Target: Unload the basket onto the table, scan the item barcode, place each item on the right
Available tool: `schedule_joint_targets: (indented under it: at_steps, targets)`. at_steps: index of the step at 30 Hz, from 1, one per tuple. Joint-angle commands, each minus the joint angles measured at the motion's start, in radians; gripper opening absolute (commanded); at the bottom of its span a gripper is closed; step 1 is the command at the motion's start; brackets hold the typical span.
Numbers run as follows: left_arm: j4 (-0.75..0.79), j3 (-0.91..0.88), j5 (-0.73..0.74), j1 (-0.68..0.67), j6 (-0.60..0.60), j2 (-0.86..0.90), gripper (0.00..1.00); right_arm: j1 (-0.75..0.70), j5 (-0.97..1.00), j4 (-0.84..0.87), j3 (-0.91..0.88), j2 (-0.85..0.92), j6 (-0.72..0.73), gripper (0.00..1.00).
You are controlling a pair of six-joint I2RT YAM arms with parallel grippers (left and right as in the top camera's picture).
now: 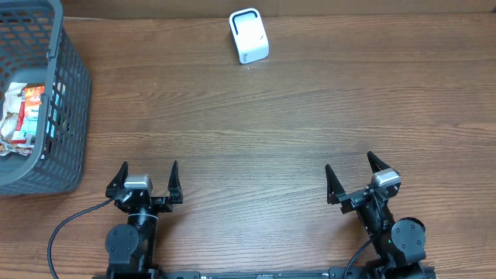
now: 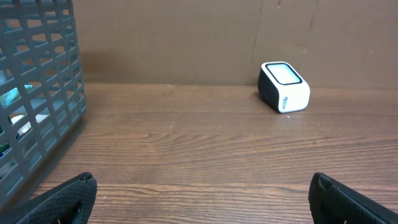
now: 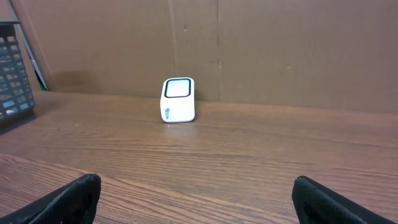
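— How do the tools stand?

— The left tool [image 1: 149, 166] has its fingers spread wide with nothing between them, raised well above the near edge of the table [image 1: 248, 116]. The right tool [image 1: 349, 161] is the same: fingers apart, empty, at the near edge on the other side.

— And the items to be scanned?

— Well apart from both tools. They are packets [image 1: 23, 116] printed in red, white and blue, lying in a heap inside the grey plastic mesh basket [image 1: 71, 108] at the far left of the table. Their lettering is too small to read.

— The scanner?

— The barcode scanner [image 1: 249, 36], a white box with a dark-framed window, stands alone at the far edge near the middle, against the cardboard backing [image 3: 280, 50]. It bears a small blue mark low on its side that cannot be read.
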Motion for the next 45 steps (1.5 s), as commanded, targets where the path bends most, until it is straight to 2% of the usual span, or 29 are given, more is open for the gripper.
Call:
schedule_joint_targets:
  at_steps: [1, 24, 28, 33, 36, 45]
  targets:
    - [0.003, -0.004, -0.009, -0.005, 0.023, -0.01, 0.99, 0.003, -0.001, 0.004, -0.011, -0.01, 0.003, 1.0]
    - [0.004, -0.004, -0.01, -0.005, 0.023, -0.01, 1.0, 0.003, -0.001, 0.004, -0.011, -0.01, 0.003, 1.0]
    - [0.034, -0.004, -0.057, -0.005, 0.047, -0.01, 1.0, 0.003, -0.001, 0.004, -0.011, -0.01, 0.003, 1.0]
    - [0.028, 0.0, 0.047, -0.005, 0.049, -0.01, 1.0, 0.003, -0.001, 0.004, -0.011, -0.01, 0.003, 1.0]
    - [-0.022, 0.035, 0.07, -0.005, 0.049, -0.01, 1.0, 0.003, -0.001, 0.004, -0.011, -0.01, 0.003, 1.0]
    - [-0.33, 0.324, 0.114, -0.005, 0.049, 0.009, 1.0, 0.003, -0.001, 0.004, -0.011, -0.01, 0.003, 1.0]
